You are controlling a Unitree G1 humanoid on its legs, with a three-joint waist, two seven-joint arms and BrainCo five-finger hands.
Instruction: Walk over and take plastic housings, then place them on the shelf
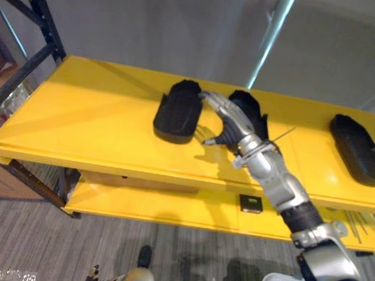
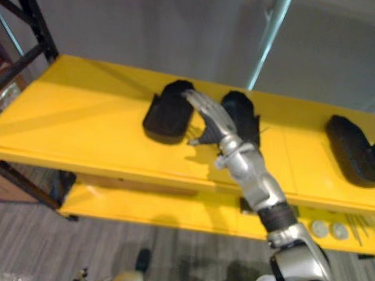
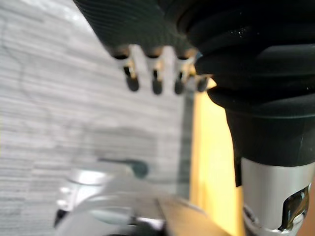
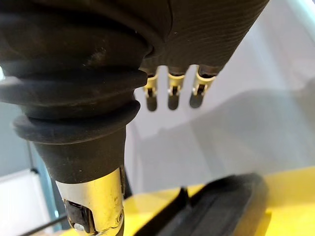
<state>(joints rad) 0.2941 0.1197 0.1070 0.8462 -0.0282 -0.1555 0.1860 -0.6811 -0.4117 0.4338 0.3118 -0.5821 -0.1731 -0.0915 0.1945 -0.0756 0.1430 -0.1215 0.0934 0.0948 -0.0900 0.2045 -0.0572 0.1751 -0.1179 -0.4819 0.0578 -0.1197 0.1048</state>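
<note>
Housings [image 1: 178, 111] lie flat in a row on the yellow shelf [image 1: 77, 124], and we reckon our right hand [image 1: 231, 128] hovers open-fingered between two so it clears both, left hand [image 3: 156, 81] hanging relaxed down low.

We find the shelf [image 2: 65, 116] bare left of the first housing [image 2: 166, 116]; our right hand [image 2: 215, 123] sits between that housing and the second housing [image 2: 245, 116], closely flanked.
</note>
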